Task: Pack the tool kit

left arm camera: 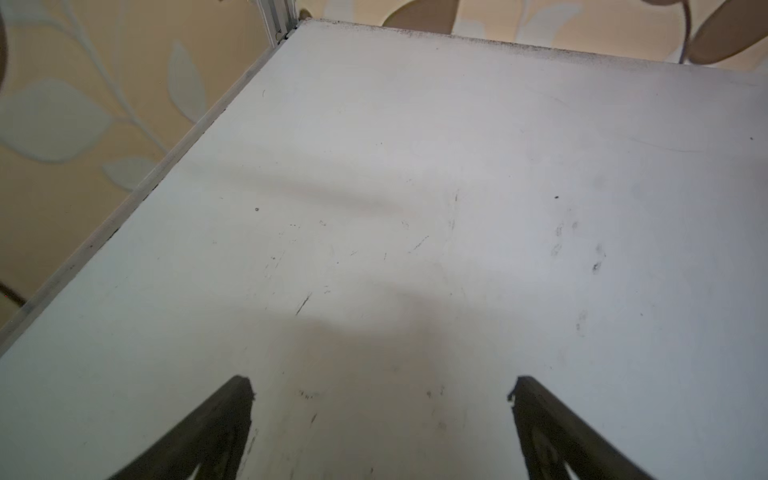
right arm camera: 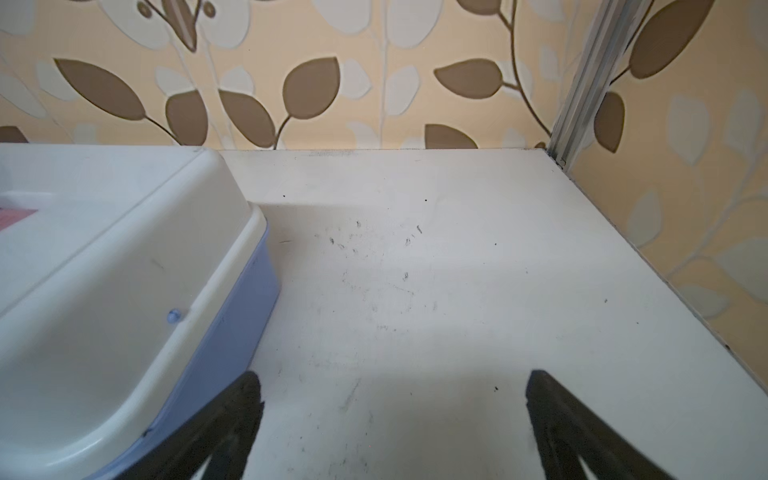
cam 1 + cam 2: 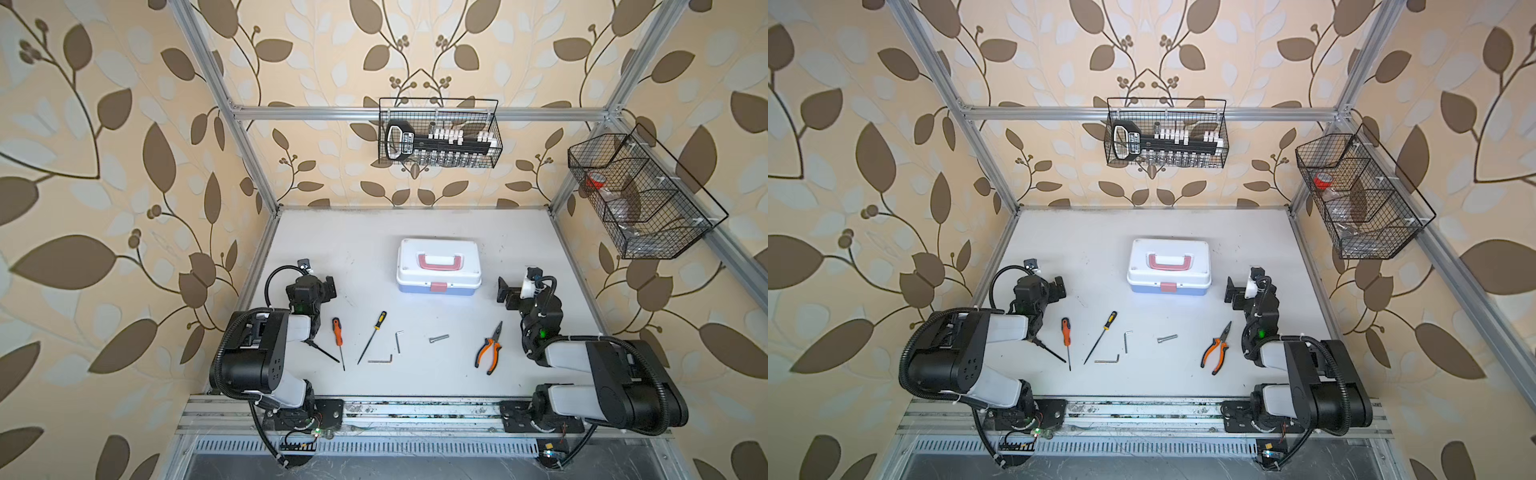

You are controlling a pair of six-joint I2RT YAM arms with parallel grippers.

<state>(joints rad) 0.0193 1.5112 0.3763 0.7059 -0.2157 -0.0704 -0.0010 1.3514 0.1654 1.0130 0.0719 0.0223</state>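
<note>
Both arms sit folded at the near edge of the surface (image 3: 353, 249), one on each side. The left claw (image 1: 382, 382) is spread wide over bare surface and grips nothing. The right claw (image 2: 395, 376) is spread just as wide and is also empty, with one finger close to a corner of the tool kit (image 3: 438, 266).

Between the arms, loose tools lie in a row:
- a black screwdriver (image 3: 324, 351), partly under the left arm
- an orange-handled screwdriver (image 3: 337, 332)
- a yellow-and-black screwdriver (image 3: 371, 337)
- a hex key (image 3: 399, 340), with a second hex key (image 3: 380, 360) just beside it
- a bolt (image 3: 439, 338)
- orange-black pliers (image 3: 489, 349), nearest the right arm

Beyond the row, mid-surface, the tool kit stands with its white lid down. Its pinkish-red handle lies flat on top, and its latch faces the tools.
</note>
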